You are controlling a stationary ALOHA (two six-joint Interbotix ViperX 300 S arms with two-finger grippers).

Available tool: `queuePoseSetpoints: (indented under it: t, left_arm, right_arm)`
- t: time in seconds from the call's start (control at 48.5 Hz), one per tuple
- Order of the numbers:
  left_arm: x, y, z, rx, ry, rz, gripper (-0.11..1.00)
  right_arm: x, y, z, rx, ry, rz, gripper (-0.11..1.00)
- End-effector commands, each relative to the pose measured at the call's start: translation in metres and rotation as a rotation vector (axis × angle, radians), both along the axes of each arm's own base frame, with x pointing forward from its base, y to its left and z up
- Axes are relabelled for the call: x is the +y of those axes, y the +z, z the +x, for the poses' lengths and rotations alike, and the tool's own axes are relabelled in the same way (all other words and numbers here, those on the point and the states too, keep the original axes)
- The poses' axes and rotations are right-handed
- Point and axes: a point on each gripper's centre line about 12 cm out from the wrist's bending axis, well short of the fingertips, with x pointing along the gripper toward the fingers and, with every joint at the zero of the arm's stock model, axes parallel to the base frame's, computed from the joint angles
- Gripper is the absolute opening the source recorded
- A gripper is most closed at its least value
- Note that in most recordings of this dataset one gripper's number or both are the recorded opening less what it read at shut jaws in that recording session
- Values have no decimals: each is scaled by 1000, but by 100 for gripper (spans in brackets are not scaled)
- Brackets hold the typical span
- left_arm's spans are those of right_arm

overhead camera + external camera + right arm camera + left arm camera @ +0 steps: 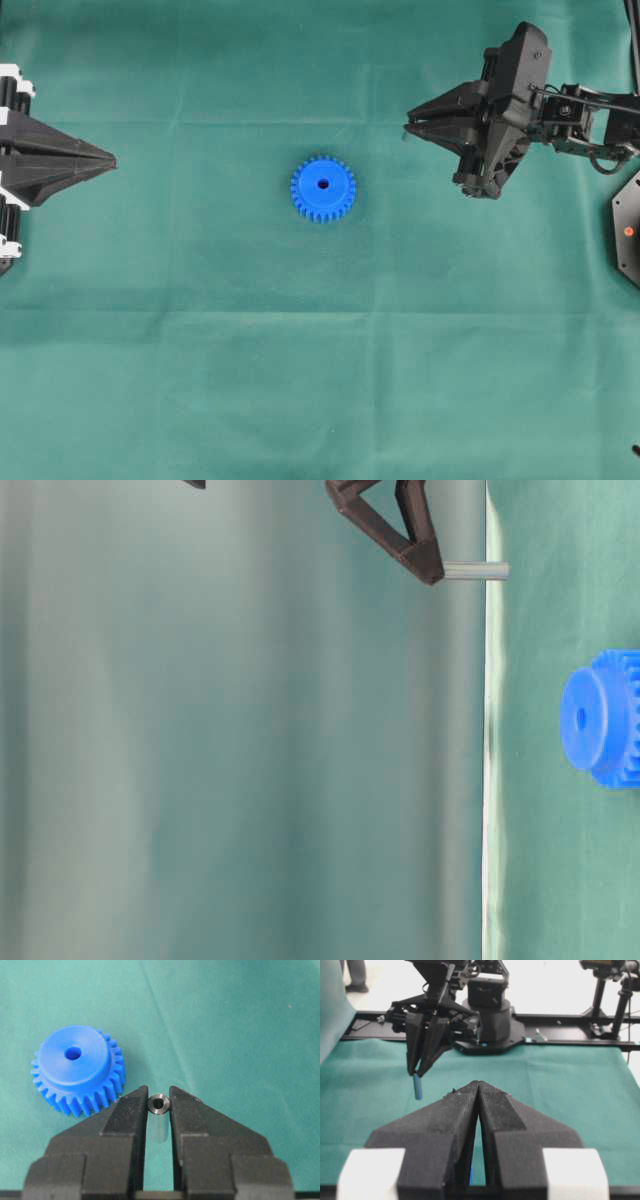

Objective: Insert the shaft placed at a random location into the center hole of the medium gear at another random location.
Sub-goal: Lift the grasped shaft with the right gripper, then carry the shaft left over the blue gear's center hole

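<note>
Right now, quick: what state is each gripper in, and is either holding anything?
Left gripper: closed, holding nothing.
Right gripper: closed on the shaft, above the cloth and off to the side of the medium gear.

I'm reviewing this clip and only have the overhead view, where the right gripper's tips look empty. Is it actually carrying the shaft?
Observer: Yes. In the right wrist view the shaft sits pinched between the right gripper fingers, end toward the camera.
Operator: Is it off the table?
Observer: The table-level view shows the shaft protruding from the fingertips, clear of the green cloth.
Operator: Is the center hole free?
Observer: The right wrist view shows the center hole of the medium gear open, nothing in it.
Operator: And the left gripper?
Observer: The left wrist view shows the left gripper shut and holding nothing.
</note>
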Motion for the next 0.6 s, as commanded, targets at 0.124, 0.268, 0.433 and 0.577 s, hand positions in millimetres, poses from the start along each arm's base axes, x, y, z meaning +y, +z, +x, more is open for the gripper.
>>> queuePoseSetpoints:
  t: [0.124,0.268,0.433,0.577]
  left_arm:
    - [1,8,2,-20,3,0,0]
    - [1,8,2,-20,3,0,0]
    - [1,8,2,-20,3,0,0]
    - [1,8,2,-21,3,0,0]
  right_arm:
    - [1,11,8,-38,2,3,13]
    - [7,11,15,-42,23,9,13]
    - [14,11,34,-45,58,10,13]
    - [20,11,55,-47,85,11,13]
